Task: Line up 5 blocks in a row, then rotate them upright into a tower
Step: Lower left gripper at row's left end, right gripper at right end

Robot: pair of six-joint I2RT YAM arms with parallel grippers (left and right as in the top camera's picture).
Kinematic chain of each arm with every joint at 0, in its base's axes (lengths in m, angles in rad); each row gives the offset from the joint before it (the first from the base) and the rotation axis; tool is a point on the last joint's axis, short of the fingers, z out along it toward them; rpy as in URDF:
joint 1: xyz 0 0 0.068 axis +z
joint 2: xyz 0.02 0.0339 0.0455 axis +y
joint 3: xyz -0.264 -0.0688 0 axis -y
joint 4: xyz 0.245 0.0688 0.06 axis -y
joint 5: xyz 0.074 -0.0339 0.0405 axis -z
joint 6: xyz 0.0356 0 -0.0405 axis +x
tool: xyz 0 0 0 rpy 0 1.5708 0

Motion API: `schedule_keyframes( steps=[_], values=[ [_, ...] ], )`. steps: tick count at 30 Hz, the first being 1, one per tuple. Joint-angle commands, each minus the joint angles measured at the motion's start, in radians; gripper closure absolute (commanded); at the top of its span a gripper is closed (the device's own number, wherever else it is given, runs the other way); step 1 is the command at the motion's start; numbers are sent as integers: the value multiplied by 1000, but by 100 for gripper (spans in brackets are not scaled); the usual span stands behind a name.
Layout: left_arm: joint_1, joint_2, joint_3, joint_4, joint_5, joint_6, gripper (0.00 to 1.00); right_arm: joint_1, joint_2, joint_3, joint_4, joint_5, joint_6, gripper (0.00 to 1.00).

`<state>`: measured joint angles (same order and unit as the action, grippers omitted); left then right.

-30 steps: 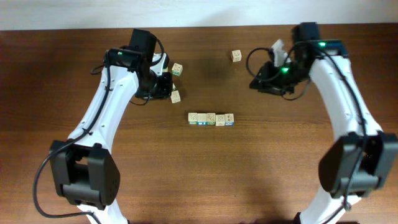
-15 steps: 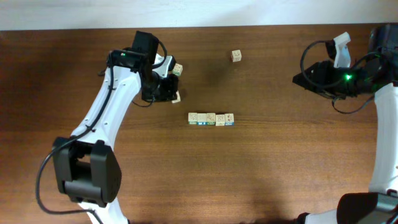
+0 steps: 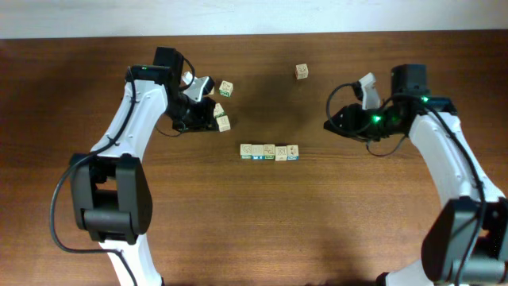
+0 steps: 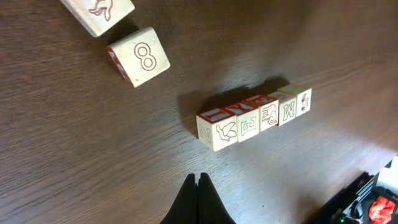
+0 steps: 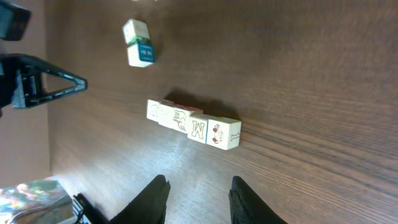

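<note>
- Five of the blocks [image 3: 270,152] are lying in one row at the middle of the table [image 3: 254,230], long axis running side to side between the arms.
- The left gripper [image 4: 199,186] is hovering empty, fingers together, off the row's left end.
- The right gripper [image 5: 199,193] is hanging empty, jaws apart, seemingly about as near.
</note>
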<state>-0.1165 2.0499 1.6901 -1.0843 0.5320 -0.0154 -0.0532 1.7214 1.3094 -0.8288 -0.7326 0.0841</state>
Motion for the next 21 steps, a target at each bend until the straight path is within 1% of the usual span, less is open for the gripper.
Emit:
schedule_keyframes(
  steps=[1,7,8,10,13,14,16,18,19,21],
  values=[
    [-3,29,-8,-1,30,41,100,28,55,-11,8,43,56,66],
    [-3,85,-8,-2,31,47,100,72,127,-13,31,106,117,67],
    [-3,85,-8,-1,31,47,100,79,134,-14,34,109,129,70],
    [-3,85,-8,-2,31,48,100,82,143,-24,50,117,143,71],
    [-3,85,-8,-3,69,101,100,82,154,-48,82,116,154,70],
    [-3,85,-8,-3,75,101,100,83,156,-65,97,99,154,70],
    [-3,85,-8,-2,75,101,100,88,164,-84,115,90,153,76],
    [-3,85,-8,-2,75,100,100,99,172,-108,151,90,154,92],
    [-3,85,-8,-2,74,100,100,106,173,-119,168,90,158,93],
    [-3,85,-8,-3,75,100,100,119,173,-138,199,90,158,93]
  ],
)
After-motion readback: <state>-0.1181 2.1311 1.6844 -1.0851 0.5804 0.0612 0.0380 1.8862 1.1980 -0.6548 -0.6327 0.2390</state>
